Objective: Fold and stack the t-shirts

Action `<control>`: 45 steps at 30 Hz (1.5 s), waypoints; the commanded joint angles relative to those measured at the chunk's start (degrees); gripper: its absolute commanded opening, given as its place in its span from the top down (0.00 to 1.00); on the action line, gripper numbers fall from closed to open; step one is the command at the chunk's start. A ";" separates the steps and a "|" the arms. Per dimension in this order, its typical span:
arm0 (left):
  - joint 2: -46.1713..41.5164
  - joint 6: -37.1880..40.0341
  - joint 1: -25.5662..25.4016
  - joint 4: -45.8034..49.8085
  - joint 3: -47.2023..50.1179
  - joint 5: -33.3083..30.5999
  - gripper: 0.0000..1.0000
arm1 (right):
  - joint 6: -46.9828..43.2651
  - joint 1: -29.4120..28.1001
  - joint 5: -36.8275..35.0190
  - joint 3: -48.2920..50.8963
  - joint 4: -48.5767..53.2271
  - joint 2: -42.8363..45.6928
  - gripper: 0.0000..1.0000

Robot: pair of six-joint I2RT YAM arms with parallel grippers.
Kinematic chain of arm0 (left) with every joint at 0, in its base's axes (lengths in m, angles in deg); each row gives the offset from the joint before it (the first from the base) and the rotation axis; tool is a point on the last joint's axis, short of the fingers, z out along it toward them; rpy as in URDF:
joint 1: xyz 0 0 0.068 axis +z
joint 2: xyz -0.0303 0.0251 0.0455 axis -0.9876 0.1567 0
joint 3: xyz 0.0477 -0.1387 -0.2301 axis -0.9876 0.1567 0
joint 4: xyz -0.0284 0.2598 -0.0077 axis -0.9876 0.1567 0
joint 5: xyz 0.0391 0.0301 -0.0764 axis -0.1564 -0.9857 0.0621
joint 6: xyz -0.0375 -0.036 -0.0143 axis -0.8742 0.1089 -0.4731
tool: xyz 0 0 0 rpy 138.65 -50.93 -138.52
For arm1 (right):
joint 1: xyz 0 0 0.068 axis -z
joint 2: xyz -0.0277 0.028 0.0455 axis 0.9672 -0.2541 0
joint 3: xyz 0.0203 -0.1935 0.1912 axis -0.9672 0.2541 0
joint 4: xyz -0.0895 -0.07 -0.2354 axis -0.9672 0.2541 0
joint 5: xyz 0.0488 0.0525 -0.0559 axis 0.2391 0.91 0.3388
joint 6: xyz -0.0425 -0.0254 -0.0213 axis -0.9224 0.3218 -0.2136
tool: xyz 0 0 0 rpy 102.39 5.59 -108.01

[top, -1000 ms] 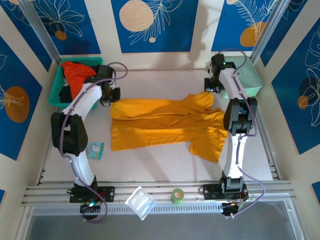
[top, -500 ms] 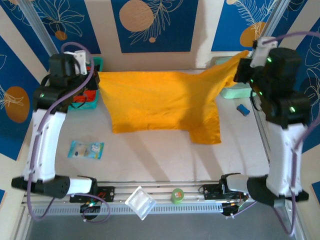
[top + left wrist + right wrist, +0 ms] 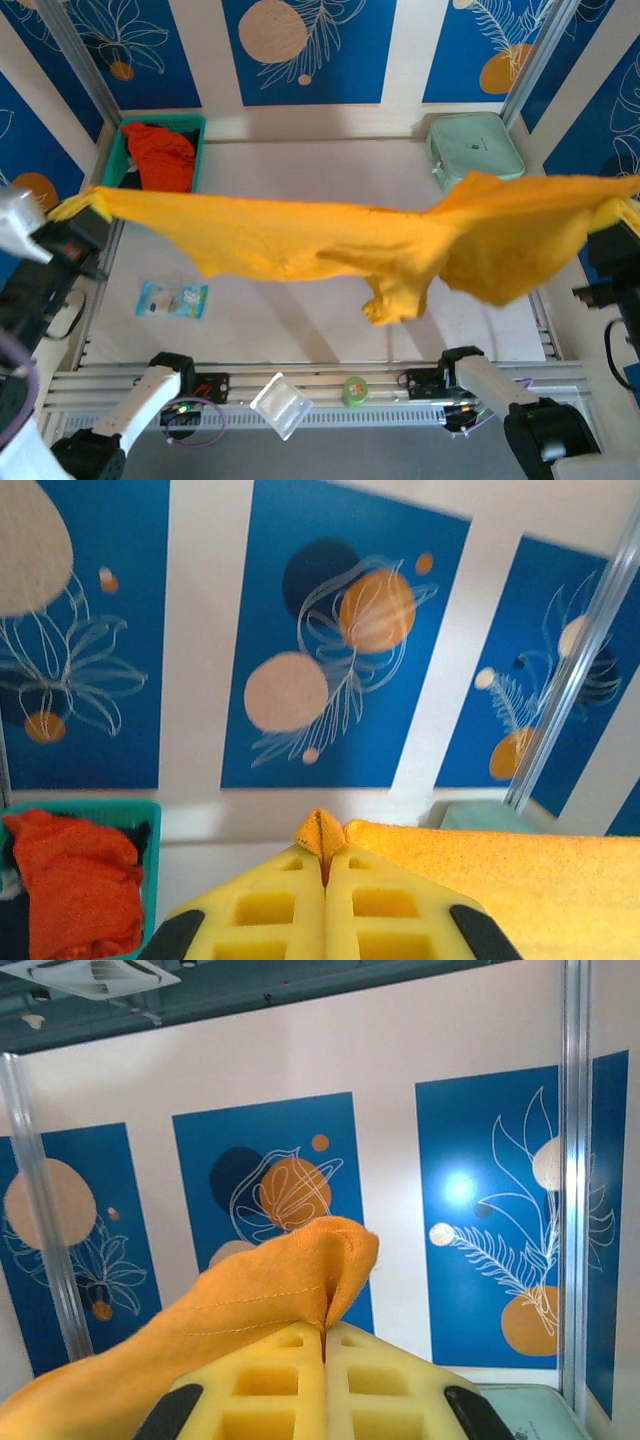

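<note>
The mustard-yellow t-shirt (image 3: 330, 245) is up in the air, strung out wide across the top view like a banner, one end at the far left edge, the other at the far right. On the left wrist camera, the left gripper (image 3: 325, 855) has its yellow pads pressed flat together. A little tuft of yellow cloth pokes up from the seam between them, so that's a firm pinch on the shirt, with the rest of the fabric running off to the right. Same story on the right wrist camera: the right gripper (image 3: 325, 1332) is clamped tight, pads meeting, and a rounded fold of the shirt bulges up and spills off to the left. Back to the top view, the shirt sags between the two grips, and a bunched piece droops lowest right of centre, above the bench (image 3: 300, 325); whether it brushes the surface, I cannot tell. The red-orange t-shirt (image 3: 160, 155) sits crumpled in the teal basket (image 3: 198, 150) at the far left corner, apart from the raised cloth, with something dark beside it in there. The mint-green box (image 3: 475, 150) sits at the far right corner, its near edge tucked behind the yellow shirt. On the bench under the shirt's left side lies a small blue packet (image 3: 172, 299), and at the near rail a clear plastic tray (image 3: 280, 405) and a small green roll (image 3: 355, 390) sit close together.
</note>
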 commanded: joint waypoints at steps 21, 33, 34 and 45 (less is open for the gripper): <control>10.92 8.80 -0.34 -18.77 21.56 -10.60 1.00 | -12.31 -2.94 -14.75 24.02 -16.83 -16.64 1.00; 47.82 7.31 -0.29 -51.07 36.63 -11.49 1.00 | -13.70 2.19 -12.76 27.11 -30.21 -52.76 1.00; 52.13 7.31 -0.28 -51.55 34.46 -11.71 1.00 | -13.89 2.45 -12.65 24.00 -30.27 -57.03 1.00; 75.10 9.65 0.06 -47.87 13.65 -16.07 1.00 | -13.96 3.92 -12.97 -3.49 -27.25 -84.20 1.00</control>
